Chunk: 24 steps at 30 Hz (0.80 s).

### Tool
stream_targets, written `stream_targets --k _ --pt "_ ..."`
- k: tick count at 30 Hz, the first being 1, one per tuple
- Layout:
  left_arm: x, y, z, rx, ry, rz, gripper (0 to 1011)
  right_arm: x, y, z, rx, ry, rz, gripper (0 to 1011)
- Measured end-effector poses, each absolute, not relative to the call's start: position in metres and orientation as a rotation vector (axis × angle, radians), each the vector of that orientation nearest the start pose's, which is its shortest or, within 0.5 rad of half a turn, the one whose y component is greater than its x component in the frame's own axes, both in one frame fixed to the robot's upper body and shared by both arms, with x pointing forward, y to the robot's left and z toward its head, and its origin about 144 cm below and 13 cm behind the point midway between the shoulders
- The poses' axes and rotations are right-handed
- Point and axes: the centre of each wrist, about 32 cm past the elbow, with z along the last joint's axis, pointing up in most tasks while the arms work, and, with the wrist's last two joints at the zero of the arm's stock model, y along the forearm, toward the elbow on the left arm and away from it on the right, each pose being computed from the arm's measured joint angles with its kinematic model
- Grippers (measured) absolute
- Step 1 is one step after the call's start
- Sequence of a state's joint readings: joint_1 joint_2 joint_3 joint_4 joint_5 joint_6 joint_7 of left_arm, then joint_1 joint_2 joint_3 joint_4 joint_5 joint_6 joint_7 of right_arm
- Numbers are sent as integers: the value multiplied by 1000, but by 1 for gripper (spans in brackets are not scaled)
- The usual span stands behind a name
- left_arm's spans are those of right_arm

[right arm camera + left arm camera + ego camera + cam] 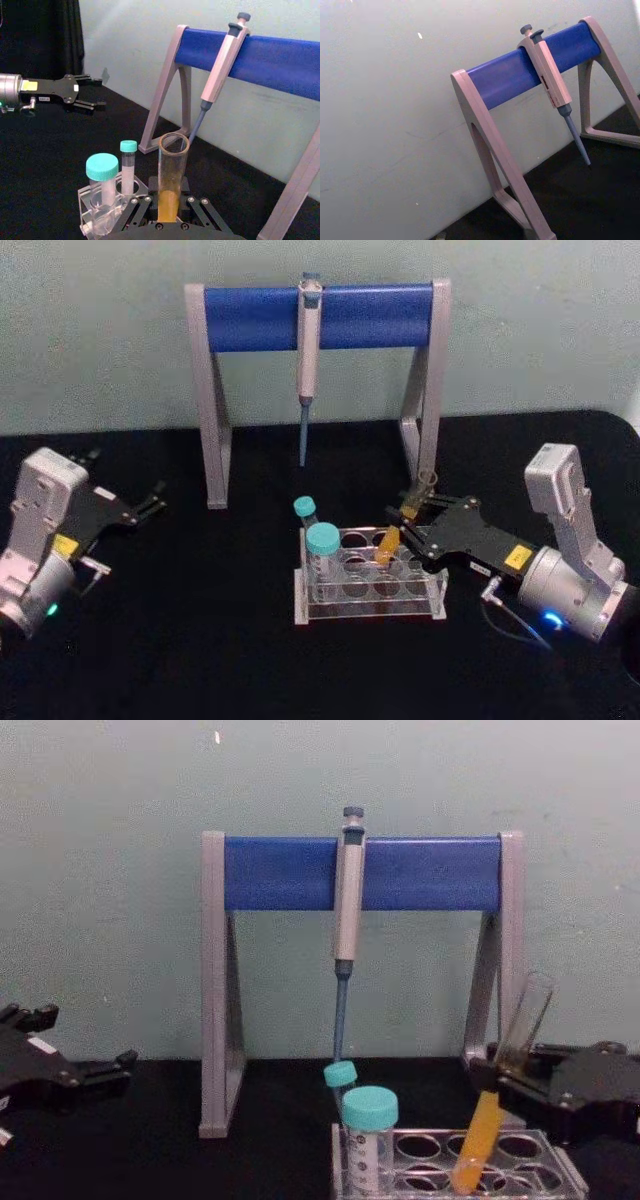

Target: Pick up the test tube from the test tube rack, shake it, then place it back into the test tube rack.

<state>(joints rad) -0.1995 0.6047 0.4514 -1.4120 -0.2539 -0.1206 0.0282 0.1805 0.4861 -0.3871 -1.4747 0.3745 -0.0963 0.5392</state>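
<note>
The test tube (389,543), clear glass with yellow-orange liquid in its lower half, leans to the right, its bottom end down in a hole of the clear test tube rack (437,605). My right gripper (407,521) is shut on the test tube around its middle. From the chest, the test tube (492,1105) slants up past the right gripper (505,1078). In the right wrist view the test tube (172,165) rises between the fingers. My left gripper (152,502) rests open at the far left, apart from the rack.
A wide teal-capped tube (322,548) and a smaller teal-capped tube (305,510) stand in the rack's left holes. Behind it stands the grey-and-blue pipette stand (250,318) with a pipette (308,350) hanging down. Black table lies all around.
</note>
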Motion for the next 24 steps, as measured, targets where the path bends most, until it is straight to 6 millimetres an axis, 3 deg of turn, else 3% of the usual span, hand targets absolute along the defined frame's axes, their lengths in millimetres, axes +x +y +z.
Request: stream_targets --k 24 --pt "489 310 1140 304 -285 1248 1001 485 -277 1180 -70 -133 -700 223"
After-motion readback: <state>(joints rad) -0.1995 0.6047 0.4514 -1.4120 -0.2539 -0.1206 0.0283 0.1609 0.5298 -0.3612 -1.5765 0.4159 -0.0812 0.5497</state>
